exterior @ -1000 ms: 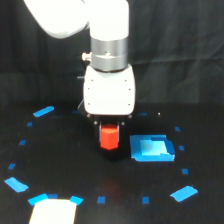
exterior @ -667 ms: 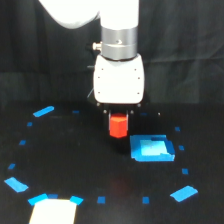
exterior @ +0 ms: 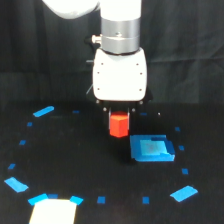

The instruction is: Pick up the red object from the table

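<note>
The red object (exterior: 119, 125) is a small red-orange faceted block. It hangs under the white gripper body, held between the dark fingers of my gripper (exterior: 119, 119), which is shut on it. The block is lifted off the black table (exterior: 75, 160), with dark table showing below it. The fingers themselves are mostly hidden by the gripper body and the block.
A flat blue square tray (exterior: 151, 148) lies just to the exterior view's right of and below the block. Blue tape strips (exterior: 43, 111) and small blue marks ring the table. A pale rectangle (exterior: 53, 212) sits at the bottom left edge.
The gripper has risen with the red block in it and shifted toward the exterior view's right, so the block now hangs higher above the table.
</note>
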Available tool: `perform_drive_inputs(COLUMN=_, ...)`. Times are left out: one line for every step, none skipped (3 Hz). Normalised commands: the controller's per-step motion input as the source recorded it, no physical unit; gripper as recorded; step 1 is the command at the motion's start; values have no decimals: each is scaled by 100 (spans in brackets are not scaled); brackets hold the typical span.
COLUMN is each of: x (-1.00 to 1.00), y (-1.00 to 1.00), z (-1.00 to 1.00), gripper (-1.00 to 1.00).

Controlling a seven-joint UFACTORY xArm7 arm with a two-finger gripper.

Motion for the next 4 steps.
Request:
perform_drive_inputs(x=11, y=-88, z=85, gripper=-91)
perform_drive_inputs(x=-2, y=-43, z=63, gripper=-100)
perform_drive_inputs(x=-7, y=15, z=21, gripper=-100)
perform_drive_inputs(x=-9, y=40, z=68, gripper=-100)
